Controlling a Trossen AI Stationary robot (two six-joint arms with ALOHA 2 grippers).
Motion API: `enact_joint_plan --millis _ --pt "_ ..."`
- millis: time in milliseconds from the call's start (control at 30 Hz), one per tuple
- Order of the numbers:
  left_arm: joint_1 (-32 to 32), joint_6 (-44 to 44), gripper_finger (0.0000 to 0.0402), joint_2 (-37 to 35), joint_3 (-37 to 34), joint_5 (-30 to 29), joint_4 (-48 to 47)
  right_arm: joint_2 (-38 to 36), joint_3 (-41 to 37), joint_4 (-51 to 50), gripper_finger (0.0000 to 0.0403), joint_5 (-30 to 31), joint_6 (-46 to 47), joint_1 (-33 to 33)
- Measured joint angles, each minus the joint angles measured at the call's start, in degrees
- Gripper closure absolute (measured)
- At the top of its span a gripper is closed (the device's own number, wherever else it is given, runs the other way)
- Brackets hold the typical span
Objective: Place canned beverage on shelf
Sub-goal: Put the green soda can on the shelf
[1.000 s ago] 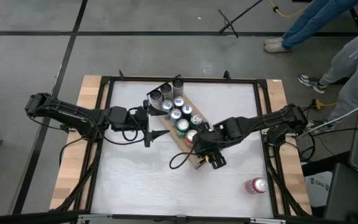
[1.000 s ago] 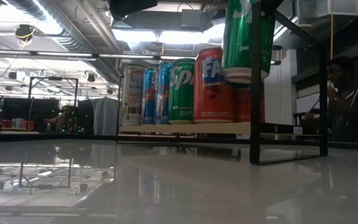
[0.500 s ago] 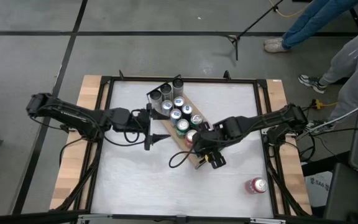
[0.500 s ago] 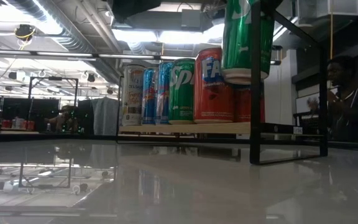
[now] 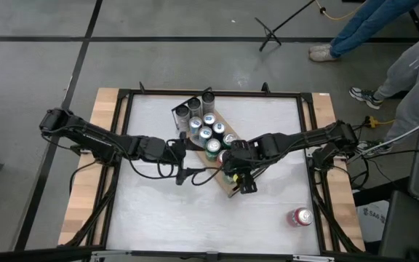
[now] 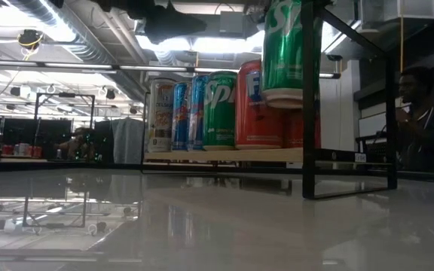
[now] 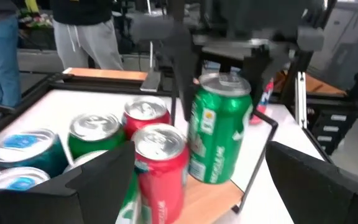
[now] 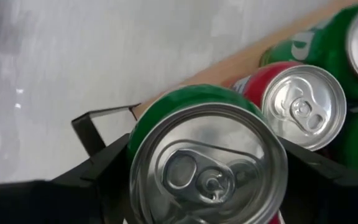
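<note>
Right gripper [image 5: 233, 169] clamps green can [image 7: 219, 127] above shelf [image 5: 231, 191] end, 4 o'clock of red can [image 7: 160, 165]. Lower straight, clear rail. Left gripper [image 5: 188, 173] open nearby.

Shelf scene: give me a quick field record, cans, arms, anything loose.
shelf: wooden board with black rails, lying diagonally mid-table
cans on shelf: packed along the board, upright, near end bare
green can: gripped at its sides by the right end effector, hanging above the board's near end, not yet set down
left end effector: open, empty, beside the shelf, facing the green can
loose can: red, on the table near the right-hand near corner
people: legs and shoes beyond the table's far right
</note>
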Motion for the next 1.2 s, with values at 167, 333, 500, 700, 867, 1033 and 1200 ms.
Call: enact_joint_plan --millis 167,333,500,700,867,1033,1200 --pt "-1.4 0.1 0.0047 2.8 0.0 0.0 2.1 0.0 0.0 -0.4 0.0112 1.2 6.0 0.0" --pt "-2.3 0.1 0.0047 4.4 0.0 0.0 2.5 -0.1 0.0 -0.8 0.0112 1.4 12.2 0.0" --pt "-3.1 0.1 0.0047 4.7 0.0 0.0 2.5 -0.1 0.0 -3.4 0.0112 1.4 15.9 0.0" --pt "-3.5 0.1 0.0047 4.7 0.0 0.0 2.5 -0.1 0.1 -3.8 0.0112 1.3 21.0 0.1" --pt "-3.5 0.2 0.0047 4.7 0.0 0.0 2.4 -0.2 0.1 -3.6 0.0112 1.3 26.2 0.1" --pt "-3.4 0.2 0.0047 4.7 0.0 0.0 2.4 -0.1 0.1 -3.6 0.0112 1.2 30.3 0.1" --pt "-3.4 0.2 0.0047 4.7 0.0 0.0 2.3 0.7 0.2 -3.3 0.0111 1.2 31.8 0.1"
